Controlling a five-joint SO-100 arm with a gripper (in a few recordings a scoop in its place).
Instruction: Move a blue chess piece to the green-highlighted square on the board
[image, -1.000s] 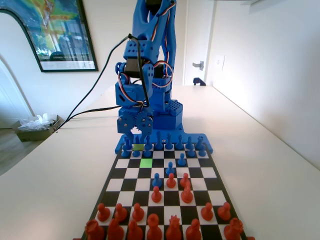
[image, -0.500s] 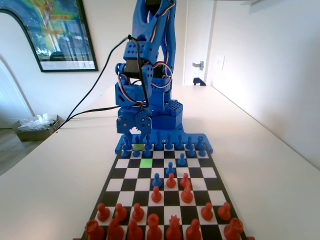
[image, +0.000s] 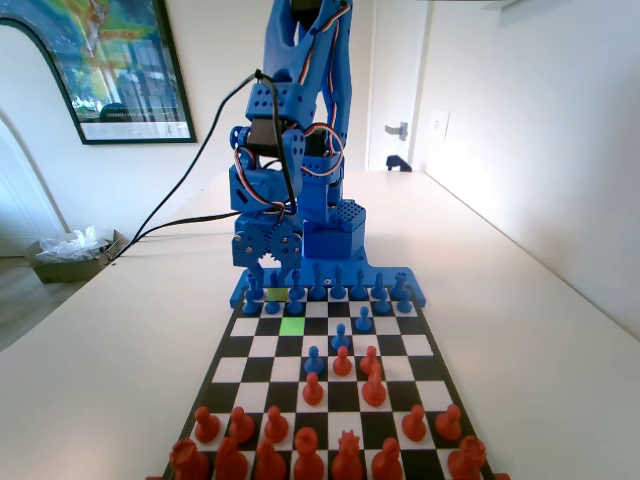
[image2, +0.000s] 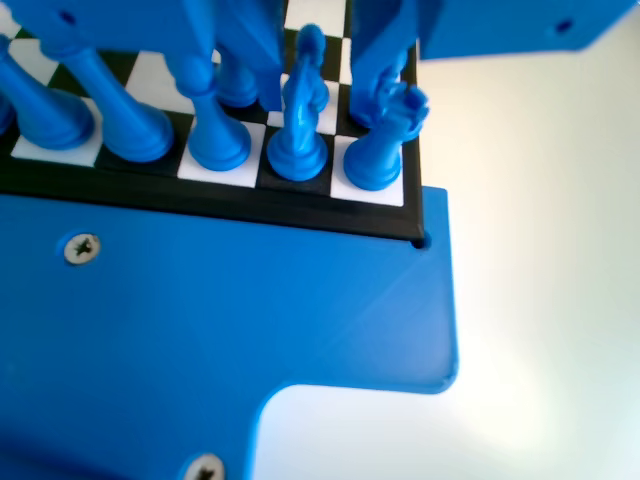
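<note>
Item: pick-up stage, judged not yet completed. The gripper (image: 268, 268) was seen low over the board's (image: 430, 372) far left corner in the fixed view, above the blue back ranks. In the wrist view its jaws were spread apart, hanging among the tall blue pieces with a knight (image2: 300, 110) between them; nothing was seen to be clasped, and contact could not be determined. The green-highlighted square (image: 292, 326) lay unoccupied, just near of the blue pawn row. The blue chess piece (image: 295, 302), the knight between the jaws, remained standing. Next required, by judgement: closure on that knight, then a short carry nearward.
</note>
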